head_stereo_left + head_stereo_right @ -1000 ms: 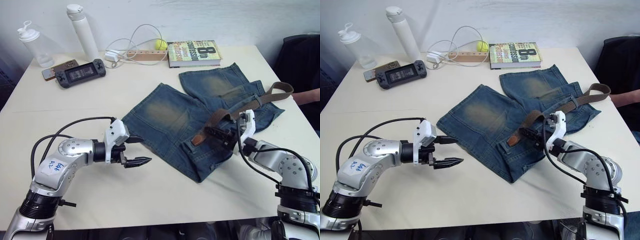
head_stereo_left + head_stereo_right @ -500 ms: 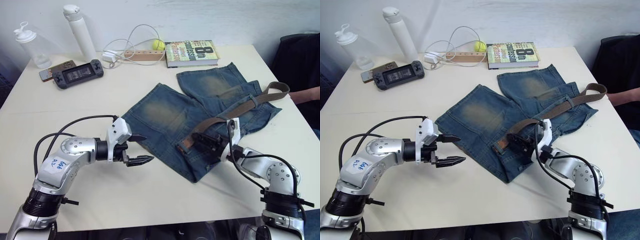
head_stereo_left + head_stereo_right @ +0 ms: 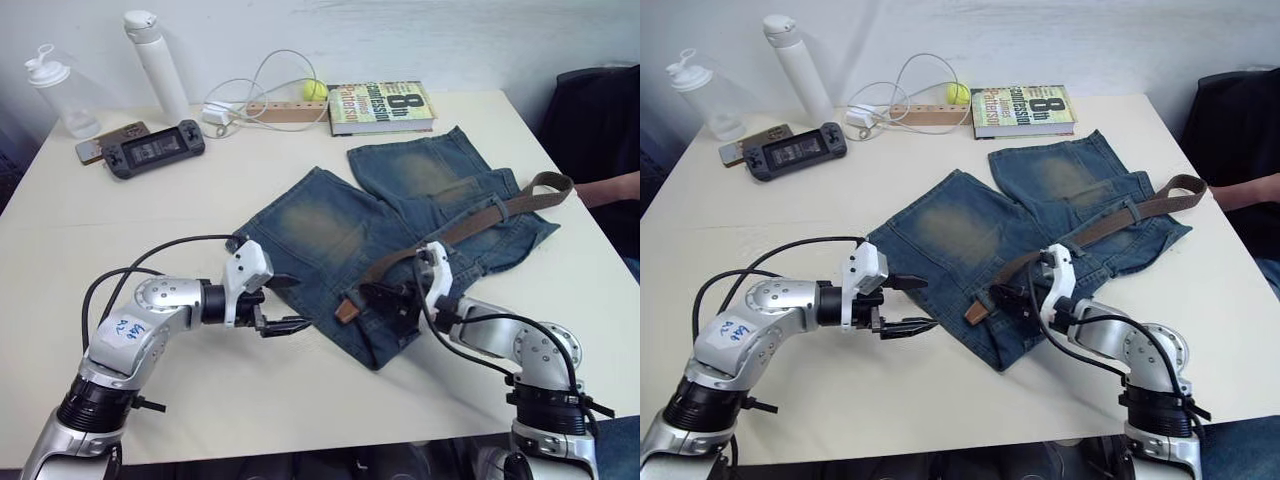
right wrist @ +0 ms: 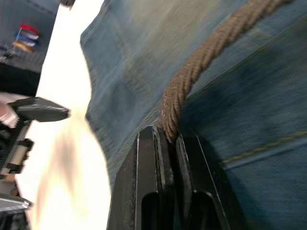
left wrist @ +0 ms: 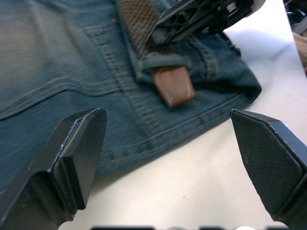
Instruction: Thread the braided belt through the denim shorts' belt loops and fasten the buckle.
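Note:
The denim shorts (image 3: 330,225) lie flat in the middle of the table. The braided belt (image 3: 480,218) runs across their waistband from the far right. Its tan tip (image 5: 173,85) pokes out from under one of the belt loops (image 5: 160,62). My right gripper (image 3: 385,297) is shut on the belt just behind that loop, and the woven strap (image 4: 211,52) leaves its closed fingers. Just left of the tip, at the shorts' near edge, my left gripper (image 3: 290,303) stands open and holds nothing. The buckle is hidden.
Along the table's back stand a book (image 3: 380,103), a yellow ball (image 3: 317,90), a white cable (image 3: 260,85), a game console (image 3: 155,150), a white flask (image 3: 155,60) and a clear bottle (image 3: 55,90). A person's arm (image 3: 610,185) shows at the right edge.
My right gripper has drawn the belt leftward along the waistband, carrying the tan tip closer to the left gripper. The left gripper has edged toward the shorts and stayed open.

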Robot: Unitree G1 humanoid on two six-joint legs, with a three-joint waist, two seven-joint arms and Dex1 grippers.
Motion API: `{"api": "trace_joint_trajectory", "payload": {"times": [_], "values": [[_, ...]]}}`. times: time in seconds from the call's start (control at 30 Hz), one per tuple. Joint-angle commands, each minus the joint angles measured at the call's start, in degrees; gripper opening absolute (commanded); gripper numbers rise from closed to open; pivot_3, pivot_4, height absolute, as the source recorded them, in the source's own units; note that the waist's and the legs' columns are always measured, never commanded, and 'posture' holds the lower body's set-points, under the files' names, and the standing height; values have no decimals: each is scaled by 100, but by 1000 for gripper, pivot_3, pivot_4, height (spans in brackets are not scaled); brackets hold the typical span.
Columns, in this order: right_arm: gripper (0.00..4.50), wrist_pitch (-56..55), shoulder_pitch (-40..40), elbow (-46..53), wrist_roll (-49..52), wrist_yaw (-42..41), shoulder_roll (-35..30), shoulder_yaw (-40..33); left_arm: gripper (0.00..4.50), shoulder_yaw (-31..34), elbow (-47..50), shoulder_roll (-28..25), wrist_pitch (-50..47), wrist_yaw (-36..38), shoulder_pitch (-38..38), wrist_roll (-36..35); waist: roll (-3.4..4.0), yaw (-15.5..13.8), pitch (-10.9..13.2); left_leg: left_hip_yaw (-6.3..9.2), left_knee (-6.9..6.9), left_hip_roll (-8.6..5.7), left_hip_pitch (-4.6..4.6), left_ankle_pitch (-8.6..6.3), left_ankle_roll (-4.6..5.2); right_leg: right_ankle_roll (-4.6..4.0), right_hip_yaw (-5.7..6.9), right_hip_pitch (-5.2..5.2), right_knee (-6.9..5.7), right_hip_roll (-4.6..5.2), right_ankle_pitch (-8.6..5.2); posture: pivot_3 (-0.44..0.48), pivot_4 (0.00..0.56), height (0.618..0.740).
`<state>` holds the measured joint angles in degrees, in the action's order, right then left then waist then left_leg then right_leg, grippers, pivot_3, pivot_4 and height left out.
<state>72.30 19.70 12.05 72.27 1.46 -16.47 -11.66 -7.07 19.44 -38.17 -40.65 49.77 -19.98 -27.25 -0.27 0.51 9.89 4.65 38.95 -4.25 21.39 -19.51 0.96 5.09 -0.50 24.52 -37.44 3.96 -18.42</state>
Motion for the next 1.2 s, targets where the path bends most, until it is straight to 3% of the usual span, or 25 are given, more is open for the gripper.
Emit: {"api": "trace_joint_trajectory", "payload": {"times": [0.03, 0.13, 0.2, 0.27, 0.3, 0.5, 0.83, 0.97, 1.07, 1.2], "values": [[1120, 334, 51, 316, 683, 131, -173, -42, 4500, -87, 138, 35, 91, 26, -83, 64, 0, -15, 0, 0, -1, 0, 0, 0, 0, 0, 0, 0, 0, 0, 0, 0, 150, 734], [2459, 530, 214, 490, 919, -92, -896, -235, 4500, -382, 2, 317, 744, -192, -144, 563, 5, -63, 3, -1, 2, -4, 2, -1, 2, 0, -1, -2, 1, 3, 0, 0, 150, 734], [3589, 654, 284, 693, 852, -468, -1551, -222, 4500, -647, -62, 426, 1214, -155, -126, 896, 6, -128, 4, 0, 13, -15, 5, -2, 8, 4, 3, -6, 16, 15, 2, 0, 150, 734], [4333, 676, 292, 835, 777, -789, -1993, -148, 4500, -831, -119, 422, 1576, -60, -86, 1169, 5, -167, 3, -2, 14, -15, 7, -3, 11, 7, 2, -9, 26, 15, 4, 0, 150, 734], [4437, 712, 300, 912, 813, -1021, -2272, -168, 4500, -898, -135, 438, 1770, -31, -65, 1269, 5, -173, 3, 0, 10, -11, 7, -3, 11, 7, 5, -11, 32, 12, 4, 0, 150, 734], [4437, 668, 349, 1187, 735, -2022, -3434, -258, 4500, -1150, -631, 666, 3328, -377, 21, 2225, 8, -186, 5, -5, 9, -5, 9, -3, 12, 7, 4, -10, 33, 10, 4, 0, 150, 734], [4437, 332, 518, 1015, 255, -1916, -3382, -152, 4500, -1625, -1361, 1201, 4796, -1167, 44, 3583, 5, -212, 5, -6, 12, -8, 11, -5, 16, 12, 4, -11, 39, 12, 6, 0, 150, 734], [4437, 307, 587, 979, 112, -1910, -3413, -137, 4500, -1725, -1655, 1155, 5390, -1553, -53, 4330, 5, -212, 5, -6, 12, -8, 10, -5, 15, 12, 4, -11, 37, 12, 6, 0, 150, 734], [4500, 321, 608, 1001, 40, -1931, -3431, -147, 3674, -1740, -1660, 1204, 5451, -1870, -28, 4824, 5, -210, 5, -7, 12, -8, 10, -5, 16, 12, 4, -11, 36, 12, 7, 0, 150, 734], [4500, 371, 630, 1054, 53, -1916, -3447, -187, 2150, -1707, -1499, 1270, 5194, -2131, 86, 5306, 5, -209, 5, -7, 12, -8, 10, -5, 16, 12, 4, -11, 36, 12, 7, 0, 150, 734]]}}
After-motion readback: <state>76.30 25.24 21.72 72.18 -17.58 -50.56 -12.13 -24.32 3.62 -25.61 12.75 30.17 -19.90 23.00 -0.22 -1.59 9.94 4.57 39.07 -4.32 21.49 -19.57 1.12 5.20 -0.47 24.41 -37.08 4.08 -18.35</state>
